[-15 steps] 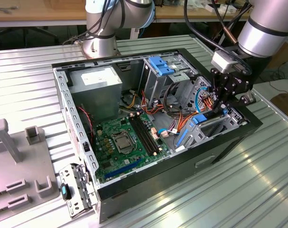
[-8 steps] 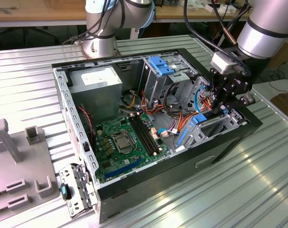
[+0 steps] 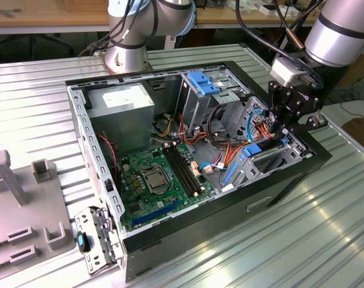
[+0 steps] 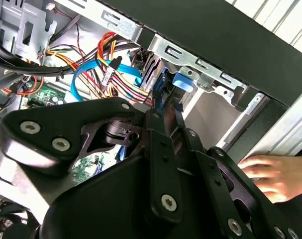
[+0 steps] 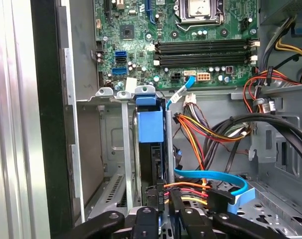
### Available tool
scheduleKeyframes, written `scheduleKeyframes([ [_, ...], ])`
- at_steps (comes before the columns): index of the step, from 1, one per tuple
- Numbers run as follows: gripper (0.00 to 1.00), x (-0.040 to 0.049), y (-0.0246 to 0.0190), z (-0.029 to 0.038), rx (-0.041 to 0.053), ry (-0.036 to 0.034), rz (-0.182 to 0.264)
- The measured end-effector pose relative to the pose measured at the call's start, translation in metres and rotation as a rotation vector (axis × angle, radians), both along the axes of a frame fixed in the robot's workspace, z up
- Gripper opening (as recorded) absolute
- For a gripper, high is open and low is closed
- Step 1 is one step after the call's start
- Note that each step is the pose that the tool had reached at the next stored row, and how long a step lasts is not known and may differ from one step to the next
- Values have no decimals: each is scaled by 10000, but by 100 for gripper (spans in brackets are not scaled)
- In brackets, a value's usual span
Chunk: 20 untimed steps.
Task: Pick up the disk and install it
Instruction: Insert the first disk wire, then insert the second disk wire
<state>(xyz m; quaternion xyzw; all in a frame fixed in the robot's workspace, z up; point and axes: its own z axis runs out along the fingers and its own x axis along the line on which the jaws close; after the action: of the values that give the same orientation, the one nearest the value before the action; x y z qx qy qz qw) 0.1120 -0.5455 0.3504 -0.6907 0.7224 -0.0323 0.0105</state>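
While the gripper [image 3: 283, 133] hangs over the computer case [image 3: 170, 237] | fingers part open at the disk [image 5: 151, 130] | disk upright in the case's drive cage [image 5: 116, 149]

disk [image 5: 151, 127]: lower part hidden in bay | hand [image 4: 270, 174]: cut off by edge | fingers: tips apparently hidden

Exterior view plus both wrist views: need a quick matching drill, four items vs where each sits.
Things:
1. the disk
2. hand
3. silver plate
4. motherboard

Places:
A. flat on the floor of the case
B. on the table outside the case, at the exterior view's left
C. on edge in the drive cage, at the tool
D. beyond the case's outer edge

Pairs: 1-C, 2-D, 3-B, 4-A
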Motion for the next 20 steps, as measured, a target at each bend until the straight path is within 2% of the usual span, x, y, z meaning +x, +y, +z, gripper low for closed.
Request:
scheduleKeyframes([
  [1,23,0,0,3,-2,0,0],
  [3,11,0,0,6,-2,0,0],
  [10,11,0,0,27,-3,0,0],
  [12,11,-30,10,319,-20,4,203],
  [14,11,-31,33,363,-18,8,220],
  [20,11,-31,130,403,-19,23,265],
])
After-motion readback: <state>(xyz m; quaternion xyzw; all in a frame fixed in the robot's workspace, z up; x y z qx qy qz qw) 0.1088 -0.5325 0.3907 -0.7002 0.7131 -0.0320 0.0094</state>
